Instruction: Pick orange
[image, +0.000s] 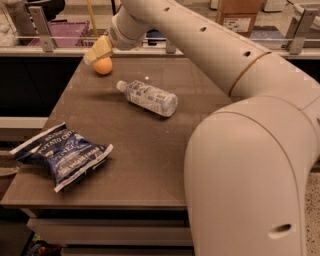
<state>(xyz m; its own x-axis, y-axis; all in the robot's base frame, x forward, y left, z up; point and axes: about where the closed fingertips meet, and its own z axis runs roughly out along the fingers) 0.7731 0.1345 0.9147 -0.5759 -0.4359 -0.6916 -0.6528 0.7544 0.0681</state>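
The orange is a small round fruit on the brown table, near its far left corner. My gripper reaches in from the upper right on the long white arm. It sits just above the orange and overlaps its top left edge. Whether it touches the orange does not show.
A clear water bottle lies on its side in the middle of the table, cap toward the orange. A blue chip bag lies at the near left edge. My white arm fills the right side. A railing runs behind the table.
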